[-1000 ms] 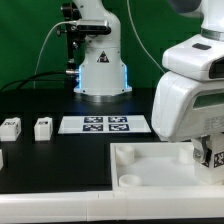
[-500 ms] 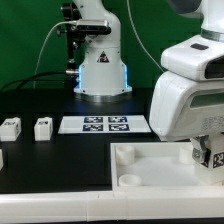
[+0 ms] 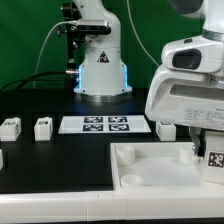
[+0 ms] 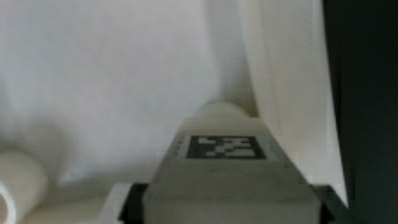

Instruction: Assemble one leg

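Currently I see the gripper [image 3: 212, 160] clamped on the leg [image 4: 226, 160] over the tray [image 3: 150, 165] at 3 o'clock; judged light, rigid, slick, so grip flat sides.

We saw a black counter [image 3: 70, 160] carrying everything. Near the exterior view's left edge, two small white legs [image 3: 10, 127] [image 3: 42, 128] stood side by side, slightly apart, each showing a dark tag. Just to their right lay the flat marker board [image 3: 105, 124] with its tags. In front, toward the exterior view's right, a large white tray [image 3: 150, 165] with corner sockets rested on the counter. The arm's white base [image 3: 101, 75] stood behind the marker board.
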{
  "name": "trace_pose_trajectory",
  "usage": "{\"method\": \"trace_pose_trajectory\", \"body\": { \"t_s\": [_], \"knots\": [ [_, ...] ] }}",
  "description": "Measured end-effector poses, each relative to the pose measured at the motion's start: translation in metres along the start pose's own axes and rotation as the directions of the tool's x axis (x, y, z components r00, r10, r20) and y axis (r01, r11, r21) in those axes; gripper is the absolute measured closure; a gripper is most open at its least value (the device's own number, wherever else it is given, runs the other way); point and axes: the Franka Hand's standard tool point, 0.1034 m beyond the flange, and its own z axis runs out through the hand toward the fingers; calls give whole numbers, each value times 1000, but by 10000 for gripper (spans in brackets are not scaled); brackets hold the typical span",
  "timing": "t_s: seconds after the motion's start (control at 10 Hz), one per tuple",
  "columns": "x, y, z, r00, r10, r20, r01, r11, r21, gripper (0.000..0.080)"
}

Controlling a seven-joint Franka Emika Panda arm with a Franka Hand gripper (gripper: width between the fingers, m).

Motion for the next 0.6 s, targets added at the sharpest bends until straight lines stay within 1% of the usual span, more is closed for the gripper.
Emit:
{"method": "trace_pose_trajectory", "body": {
  "t_s": [0.1, 0.2, 0.4, 0.5, 0.6],
  "knots": [
    [-1, -1, -1, 983, 181, -1, -181, 983, -5, 508],
    [-1, -1, -1, 950, 311, -6, -311, 950, -9, 508],
    [-1, -2, -1, 859, 512, -19, -512, 859, -11, 508],
    [-1, -2, -2, 801, 599, -13, -599, 801, -7, 508],
    [-1, -2, -1, 780, 625, -9, -625, 780, -5, 508]
  ]
}}
